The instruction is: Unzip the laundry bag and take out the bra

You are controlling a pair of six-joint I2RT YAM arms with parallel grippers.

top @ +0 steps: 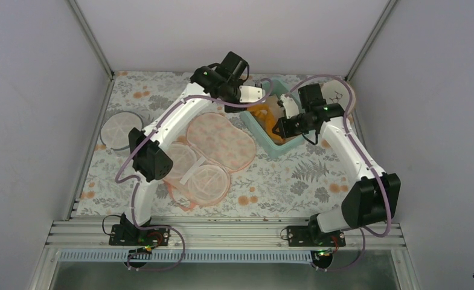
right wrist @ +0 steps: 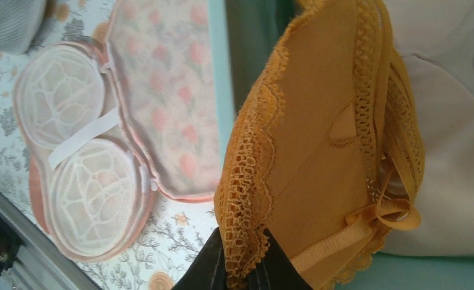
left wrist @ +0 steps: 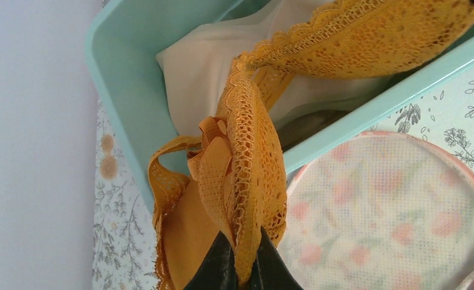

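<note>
Since the laundry bag (top: 207, 154) lies splayed open toward the near edge of the surface (top: 294, 181), left of centre, both halves flat and its white spoked rings (right wrist: 80, 151) bare, the unzipping looks done, and nothing orange is left inside it. The bra (top: 263, 115) is out of the bag and held between both arms at the teal bin (top: 258, 138), which stands toward the far edge, right of centre, just beside the bag's far half. The left tool (left wrist: 241, 260) is pinched together on the bra's lace band, with a strap looping over the bin's rim; the right tool (right wrist: 243, 266) is clamped on the scalloped lace edge of a cup. A pale beige garment (left wrist: 204, 66) lies in the bin beneath; whether the bra rests on it I cannot tell. By my reading both steps are done, and only letting go and drawing the arms clear is left.
</note>
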